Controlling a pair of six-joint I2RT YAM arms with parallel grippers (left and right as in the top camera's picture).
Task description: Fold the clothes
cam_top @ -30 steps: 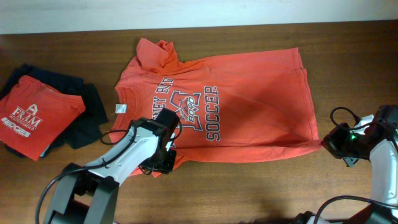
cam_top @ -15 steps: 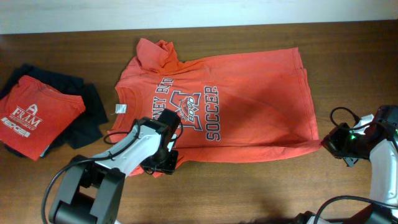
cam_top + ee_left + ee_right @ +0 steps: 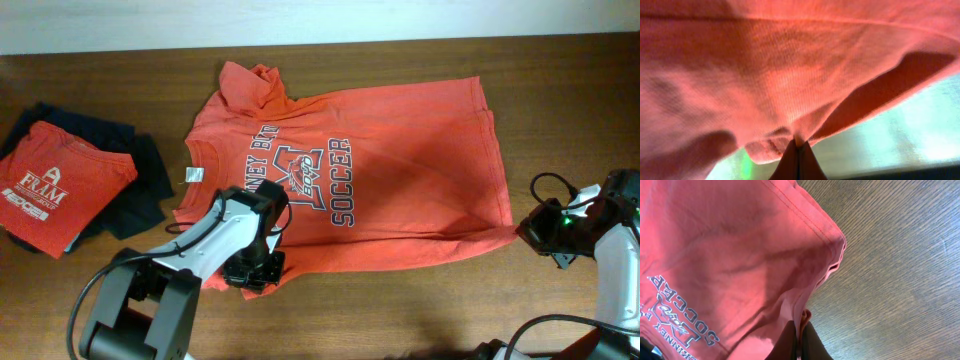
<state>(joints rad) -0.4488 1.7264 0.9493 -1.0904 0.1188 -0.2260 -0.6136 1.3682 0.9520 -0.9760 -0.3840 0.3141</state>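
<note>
- The left gripper (image 3: 797, 146) has its two dark fingers pressed tight together, pinching a small fold of the orange-red short-sleeved T-shirt (image 3: 400, 180). In the left wrist view the cloth bunches right at the fingertips and drapes over them.
- From overhead, this grip sits at the T-shirt's near edge at its collar end, below the grey-white "SOCCER" lettering (image 3: 341, 181). The cloth there is drawn into a low ridge.
- The right gripper (image 3: 800, 324) is likewise closed, its fingers clamping a pinch of cloth at the T-shirt's near corner at the hem end. The stitched hem curls over just above the fingertips.
- The T-shirt lies spread, print side up, on the brown wooden table (image 3: 420, 310), collar to the left and hem to the right. Its far sleeve is rumpled, and a white neck label (image 3: 193, 175) shows at the collar.
- Well left of the T-shirt, apart from it, a folded red shirt with a white FRAM logo (image 3: 65, 185) rests on a dark navy-black garment (image 3: 150, 195).
- A black cable (image 3: 547, 184) loops just right of the T-shirt's hem, by the right arm.
</note>
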